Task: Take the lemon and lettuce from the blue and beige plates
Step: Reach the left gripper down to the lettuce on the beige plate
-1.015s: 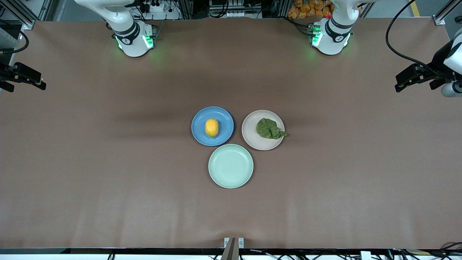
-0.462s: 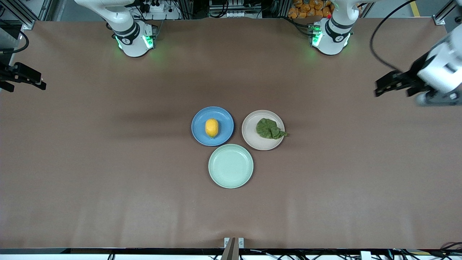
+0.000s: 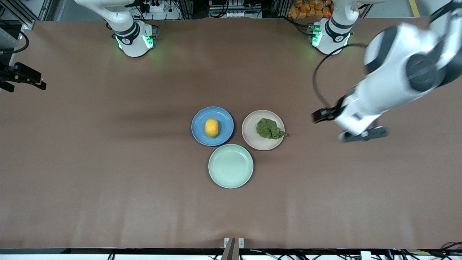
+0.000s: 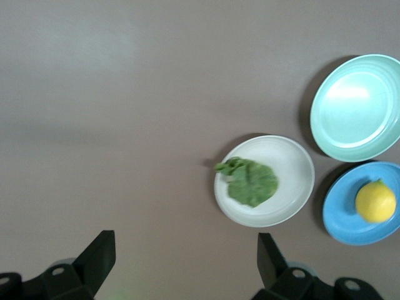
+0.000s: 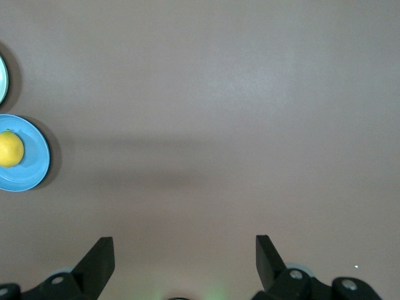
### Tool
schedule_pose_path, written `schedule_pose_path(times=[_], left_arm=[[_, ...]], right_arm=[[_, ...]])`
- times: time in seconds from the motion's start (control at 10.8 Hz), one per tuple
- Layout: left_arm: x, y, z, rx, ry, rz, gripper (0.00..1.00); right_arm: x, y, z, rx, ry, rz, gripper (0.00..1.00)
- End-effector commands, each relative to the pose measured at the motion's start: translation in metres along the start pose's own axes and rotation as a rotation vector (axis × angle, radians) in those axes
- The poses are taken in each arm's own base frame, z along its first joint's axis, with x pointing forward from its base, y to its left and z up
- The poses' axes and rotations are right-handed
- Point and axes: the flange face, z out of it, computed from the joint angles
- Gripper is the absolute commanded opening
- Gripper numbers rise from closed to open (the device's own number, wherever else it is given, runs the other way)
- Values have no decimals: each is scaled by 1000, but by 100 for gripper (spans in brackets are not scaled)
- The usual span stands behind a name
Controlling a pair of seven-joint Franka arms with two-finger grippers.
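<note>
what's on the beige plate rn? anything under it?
Only the lettuce lies on the beige plate, its stem tip poking past the rim toward the left arm's end. The leaf covers the plate surface beneath it, so anything under the leaf cannot be seen.

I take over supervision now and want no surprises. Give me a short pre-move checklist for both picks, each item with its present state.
1. Small oval bright yellow lemon lies on the round matte blue plate: ok.
2. Wrinkled dark green lettuce lies on the round pale beige plate, stem tip over the rim: ok.
3. Left gripper open, empty: ok.
4. Left gripper over the lettuce: not ok, it is over bare table toward the left arm's end.
5. Right gripper open, empty, waiting over bare table: ok.
6. Pale mint-green plate holds nothing: ok.
</note>
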Motion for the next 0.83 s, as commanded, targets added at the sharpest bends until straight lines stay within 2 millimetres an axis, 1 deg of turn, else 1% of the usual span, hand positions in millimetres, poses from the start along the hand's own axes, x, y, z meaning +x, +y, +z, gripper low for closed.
schedule_pose_path(times=[0.0,0.09,0.28,0.37,0.46,0.55,0.65,0.74], left_arm=[[4,47,62,-6,-42,-120,100],[4,62,91,-2,-52,-172,100],[-5,91,148,18,-66,-267,100],[-12,101,171,37,-76,-291,100],[-13,104,196,60,-98,-320,100],[-14,105,214,79,-116,-351,98],[-16,106,237,108,-138,-359,98],[-20,105,253,144,-118,-338,98]], right_arm=[[-1,-2,-3,-5,-5,-4,100],[-2,-1,-4,-5,-3,-4,100],[-1,-2,-2,-5,-5,-6,100],[-1,-2,-2,-5,-5,-6,100],[-1,-3,-2,-5,-5,-6,100],[-1,-3,-2,-5,-5,-10,100],[-1,-4,-1,-3,-8,-10,100],[0,-5,1,-3,-12,-16,100]])
